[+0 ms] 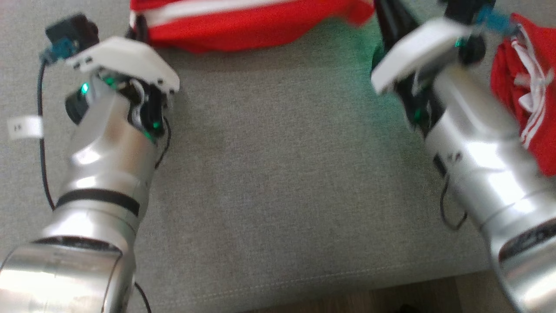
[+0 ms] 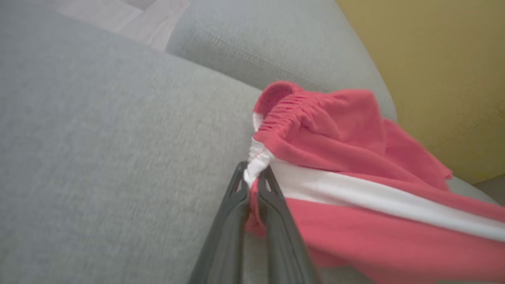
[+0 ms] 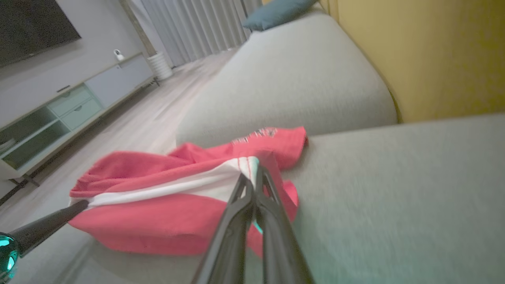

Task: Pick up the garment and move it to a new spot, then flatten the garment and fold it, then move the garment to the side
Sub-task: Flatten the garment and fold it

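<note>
Spanning from my left claw point(image 2: 254, 173) to my right claw point(image 3: 254, 175), the garment point(image 2: 355, 221) hangs above the sofa cushion point(image 1: 278, 174) — both claws clamped on it, elastic corner and opposite end; long axis sideways.

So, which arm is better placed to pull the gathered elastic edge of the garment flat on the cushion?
Left. The left tool is shut on the garment right beside the gathered elastic edge. The right tool pinches the white stripe at the other end, away from that edge.
</note>
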